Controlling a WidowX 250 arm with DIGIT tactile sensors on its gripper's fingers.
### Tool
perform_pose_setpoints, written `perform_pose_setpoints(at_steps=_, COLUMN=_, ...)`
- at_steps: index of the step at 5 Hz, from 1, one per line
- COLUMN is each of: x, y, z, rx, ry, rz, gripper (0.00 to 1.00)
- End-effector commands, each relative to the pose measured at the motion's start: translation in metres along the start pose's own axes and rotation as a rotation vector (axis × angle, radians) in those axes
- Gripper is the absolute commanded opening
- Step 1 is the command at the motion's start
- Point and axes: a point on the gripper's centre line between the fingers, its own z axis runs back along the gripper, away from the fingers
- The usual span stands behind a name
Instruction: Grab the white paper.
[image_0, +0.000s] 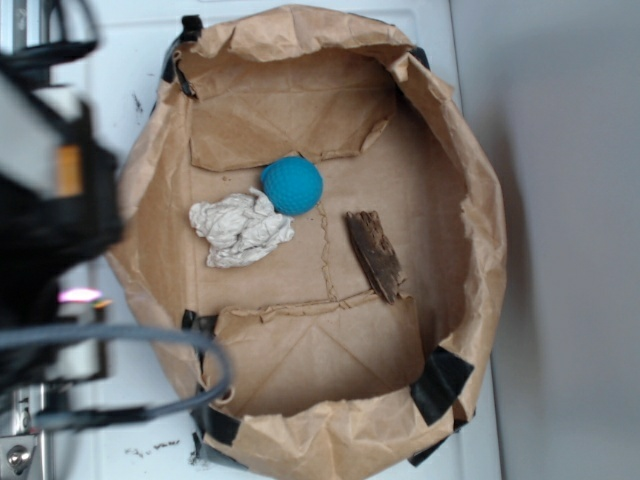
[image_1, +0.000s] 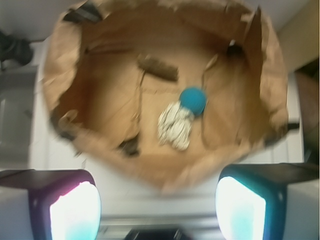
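The white paper (image_0: 240, 229) is a crumpled off-white wad lying on the floor of the brown paper bag lining (image_0: 480, 200), touching the teal ball (image_0: 292, 185). The wrist view shows the white paper (image_1: 175, 126) below the teal ball (image_1: 193, 100). My gripper (image_1: 157, 207) hangs high outside the bag's near rim, open, with nothing between its two glowing pads (image_1: 75, 212). In the exterior view the arm (image_0: 45, 200) is a dark blurred mass at the left edge, and a fingertip's pink glow shows there.
A brown piece of bark (image_0: 375, 255) lies right of the paper on the bag floor. The bag's raised crumpled walls ring everything, held with black tape (image_0: 438, 385). A grey cable (image_0: 150, 340) loops near the bag's lower left. The bag sits on a white surface (image_0: 130, 90).
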Motion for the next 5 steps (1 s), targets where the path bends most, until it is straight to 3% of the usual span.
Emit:
perform_pose_setpoints(at_steps=1, x=0.021, y=0.013, z=0.002, rx=0.038, ry=-0.018, rz=0.024, gripper=1.0)
perform_pose_setpoints(at_steps=3, x=0.021, y=0.013, z=0.002, rx=0.038, ry=-0.018, rz=0.024, gripper=1.0)
perform_pose_setpoints(at_steps=4, x=0.02, y=0.028, z=-0.043, rx=-0.018, ry=-0.01, rz=0.048, gripper=1.0)
perform_pose_setpoints(at_steps=5, x=-0.003, y=0.041, z=-0.075, rx=0.016, ry=-0.076, rz=0.047, gripper=1.0)
